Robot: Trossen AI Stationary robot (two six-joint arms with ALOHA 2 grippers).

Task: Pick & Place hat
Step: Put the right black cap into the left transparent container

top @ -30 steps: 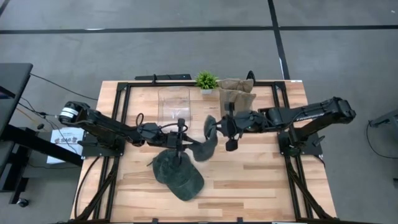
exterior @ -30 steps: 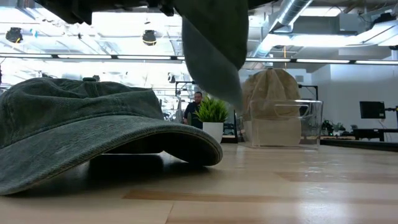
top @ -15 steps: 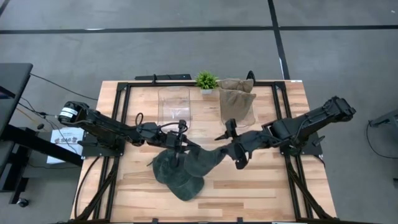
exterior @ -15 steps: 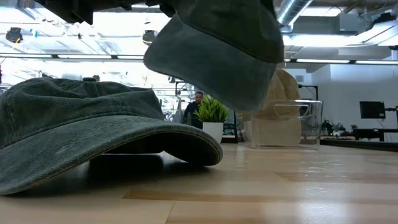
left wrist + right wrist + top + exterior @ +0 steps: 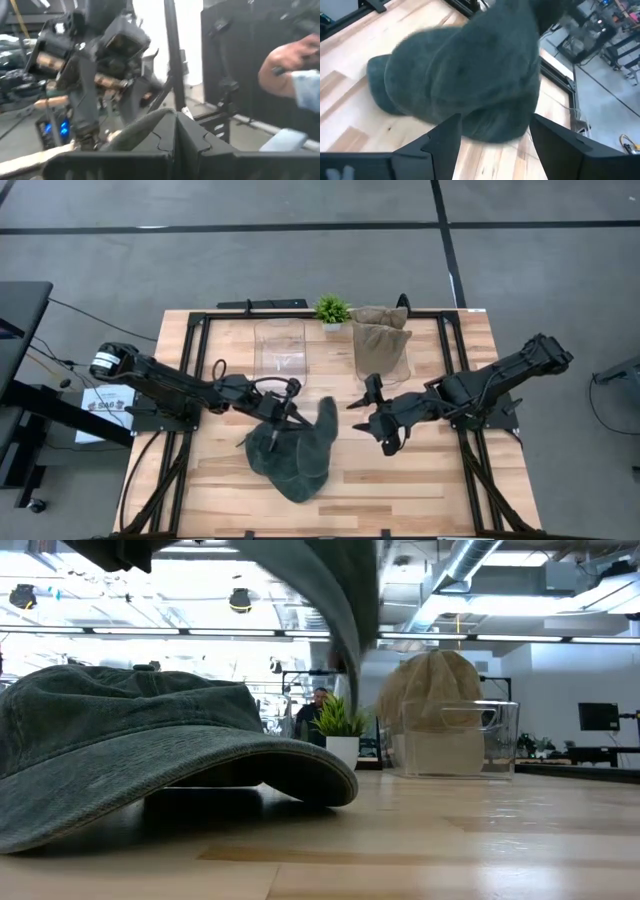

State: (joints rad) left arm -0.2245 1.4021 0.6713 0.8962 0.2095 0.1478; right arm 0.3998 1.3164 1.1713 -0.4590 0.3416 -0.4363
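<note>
My right pincer (image 5: pixel 375 420) has let go: its fingers now stand wide with nothing between them, just beside the dark green hat (image 5: pixel 318 423) it was carrying a moment ago. Half a second back that hat stretched between my two pincers, draped low; now its free end has swung up and it hangs from my left pincer (image 5: pixel 283 416) alone, which is clamped tight on its edge. From table height the hanging hat (image 5: pixel 335 590) shows as a narrow curtain from above, where before it bulged wide across the frame. It hovers over the second green hat (image 5: pixel 285 465) lying flat on the wooden table (image 5: pixel 420 470), which has not moved. My right arm has hardly shifted. The clear box (image 5: pixel 279 348), the small plant (image 5: pixel 331 309) and the tan hats (image 5: pixel 381 340) at the far edge are unchanged.
</note>
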